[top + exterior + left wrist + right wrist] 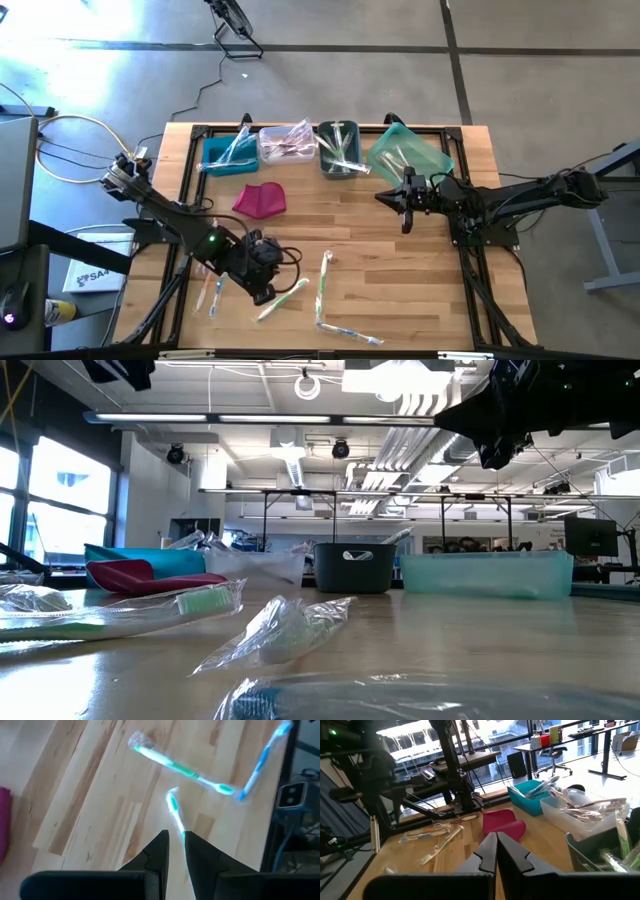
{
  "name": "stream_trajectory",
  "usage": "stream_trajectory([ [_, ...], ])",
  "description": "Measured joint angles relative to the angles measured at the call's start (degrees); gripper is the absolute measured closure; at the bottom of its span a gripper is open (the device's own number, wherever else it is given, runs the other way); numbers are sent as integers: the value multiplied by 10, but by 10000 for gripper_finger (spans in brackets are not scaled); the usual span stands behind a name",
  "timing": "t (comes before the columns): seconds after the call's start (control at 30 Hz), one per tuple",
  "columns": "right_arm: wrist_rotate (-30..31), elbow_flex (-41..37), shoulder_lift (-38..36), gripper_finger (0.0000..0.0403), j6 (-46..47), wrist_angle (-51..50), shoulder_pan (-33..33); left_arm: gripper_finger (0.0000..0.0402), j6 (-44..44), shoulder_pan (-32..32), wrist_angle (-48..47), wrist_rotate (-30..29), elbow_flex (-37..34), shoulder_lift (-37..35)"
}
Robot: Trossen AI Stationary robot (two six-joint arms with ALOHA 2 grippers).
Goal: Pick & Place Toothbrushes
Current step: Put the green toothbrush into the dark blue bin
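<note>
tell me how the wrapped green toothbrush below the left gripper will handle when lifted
The green toothbrush is thin and lies on the table below the left gripper; if gripped near one end, it will probably droop or swing. Its clear wrapper looks glossy, so it may slide in the grip. It seems light, so lifting should be easy.

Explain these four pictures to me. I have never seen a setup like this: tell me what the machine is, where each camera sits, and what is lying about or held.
Two dark robot arms work at a wooden table. One camera looks straight down, one sits at table height, one rides each wrist. Along the far edge stand four bins holding wrapped toothbrushes; a magenta pouch lies before them. More loose toothbrushes lie near the front. The left gripper is empty, above a green toothbrush, seen in its wrist view. The right gripper hangs shut and empty near the teal bin.
</note>
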Motion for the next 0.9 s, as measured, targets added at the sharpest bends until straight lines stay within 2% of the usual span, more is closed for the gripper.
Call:
stream_trajectory([
  [0.17, 0, 0, 0, 399, 0, 0, 0, 343, -43, 0, 56, 4, -31, -1],
  [0.3, 0, 0, 0, 399, 0, 0, 0, 343, -83, 0, 97, 34, -54, -1],
  [0.6, -14, 0, 0, 399, 10, -5, 0, 339, -149, 8, 105, 83, -76, 36],
  [0.8, -13, 0, 0, 399, 18, -11, 0, 279, -148, 16, 130, 125, -76, 91],
  [0.9, -10, 0, 0, 399, 27, -14, 0, 245, -150, 24, 140, 127, -76, 116],
])
